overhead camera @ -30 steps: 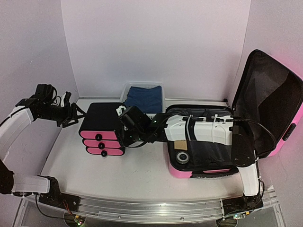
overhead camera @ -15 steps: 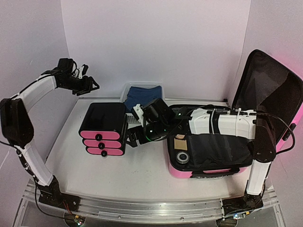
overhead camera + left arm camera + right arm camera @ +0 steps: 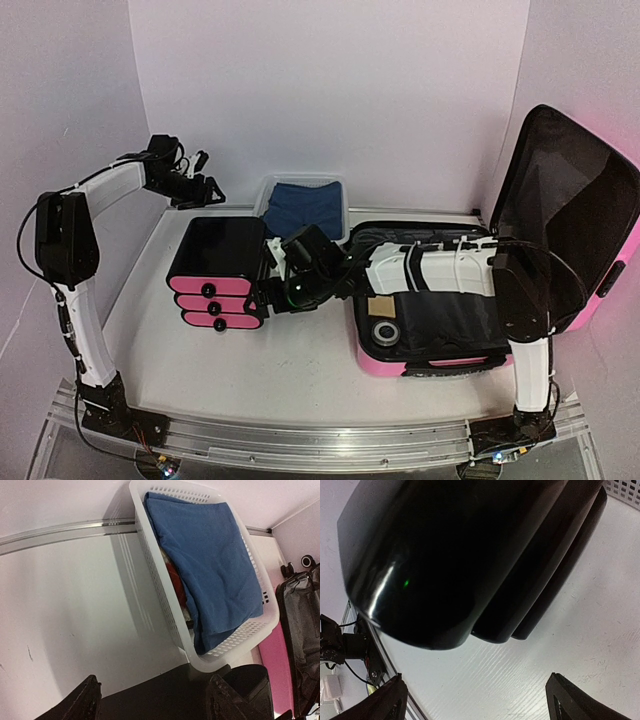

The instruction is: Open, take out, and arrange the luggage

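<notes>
Top external view is showing the luggage (image 3: 450, 325) lying open at the right of the worktop (image 3: 300, 370), lid standing up against the wall, so opening looks done. The right tool (image 3: 272, 272) is hovering with fingers apart and empty just beside the black drawer unit (image 3: 220, 265), while the left tool (image 3: 208, 190), also apart and empty, is hanging over the far left near the white basket (image 3: 161, 600). I am judging the arranging half done, with a small round item (image 3: 385, 331) in the shell waiting to come out.
</notes>
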